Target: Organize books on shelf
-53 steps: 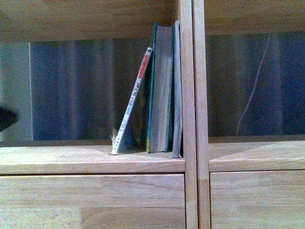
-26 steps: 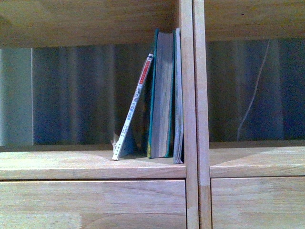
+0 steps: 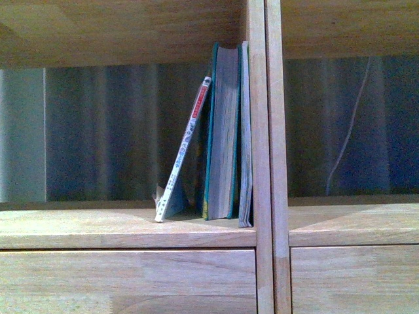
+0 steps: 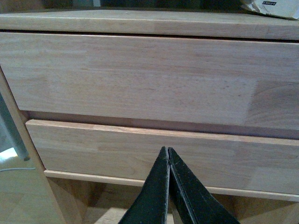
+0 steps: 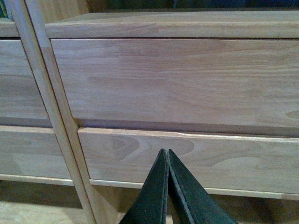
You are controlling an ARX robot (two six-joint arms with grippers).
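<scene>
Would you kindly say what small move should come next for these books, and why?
Probably raise the left tool, shut and empty before the wooden front panels, toward the thin white paperback: it leans against the upright teal book, which stands beside the grey booklet.

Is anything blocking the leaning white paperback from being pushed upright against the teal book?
Nothing visible does. The thin white paperback leans toward the thick teal-covered book, with only an open gap between their lower edges on the light-brown wooden shelf. Neither hand is near it.
</scene>
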